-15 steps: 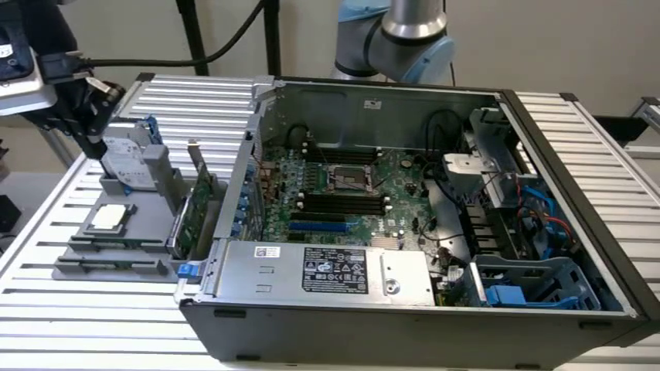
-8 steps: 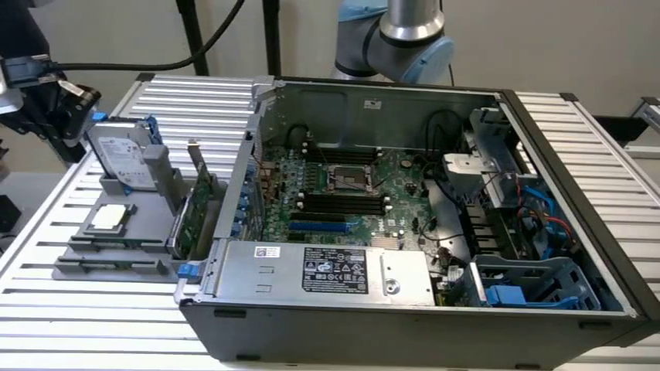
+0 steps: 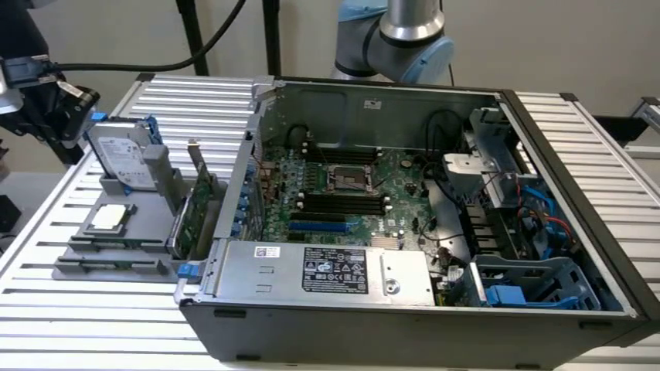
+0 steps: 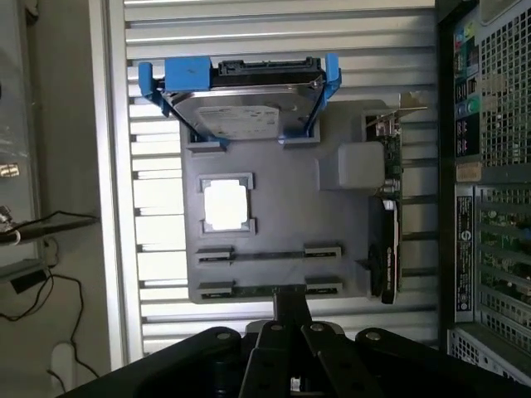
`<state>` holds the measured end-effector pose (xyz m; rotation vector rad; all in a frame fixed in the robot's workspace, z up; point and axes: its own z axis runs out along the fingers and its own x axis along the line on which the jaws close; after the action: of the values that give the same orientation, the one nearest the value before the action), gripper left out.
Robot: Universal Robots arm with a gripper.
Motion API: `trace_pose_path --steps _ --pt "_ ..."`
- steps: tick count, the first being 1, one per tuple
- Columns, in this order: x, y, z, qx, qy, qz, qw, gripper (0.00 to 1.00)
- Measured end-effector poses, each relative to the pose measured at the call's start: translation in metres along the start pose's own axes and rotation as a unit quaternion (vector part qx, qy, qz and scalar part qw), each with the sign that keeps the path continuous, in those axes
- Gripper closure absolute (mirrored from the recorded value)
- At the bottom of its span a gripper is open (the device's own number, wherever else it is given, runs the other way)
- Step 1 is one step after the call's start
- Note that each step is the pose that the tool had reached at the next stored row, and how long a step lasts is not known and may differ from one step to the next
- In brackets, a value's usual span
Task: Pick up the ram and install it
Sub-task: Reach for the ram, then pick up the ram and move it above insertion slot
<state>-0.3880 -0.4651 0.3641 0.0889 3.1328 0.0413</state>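
A thin, dark greenish strip, the ram (image 4: 253, 290), lies edge-on in the outer of two long holders on the grey fixture tray (image 4: 282, 215). My gripper (image 4: 290, 305) hangs high above that end of the tray, its dark tip covering part of the strip. In the exterior view the gripper (image 3: 46, 108) is at the far left, left of the hard drive, apart from everything. The black memory slots (image 3: 335, 202) sit empty in the middle of the motherboard inside the open computer case (image 3: 413, 309).
The tray also carries a silver hard drive with blue rails (image 4: 241, 104), a square processor (image 4: 226, 204) and a green expansion card with a metal bracket (image 4: 388, 215). The case wall (image 3: 232, 193) stands right beside the tray. Cables (image 3: 154, 62) hang behind.
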Motion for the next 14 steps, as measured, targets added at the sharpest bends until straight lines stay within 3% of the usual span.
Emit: trace_pose_path --steps 14 --pt "0.0000 0.0000 0.0001 0.0003 -0.0001 0.000 1.0000 1.00"
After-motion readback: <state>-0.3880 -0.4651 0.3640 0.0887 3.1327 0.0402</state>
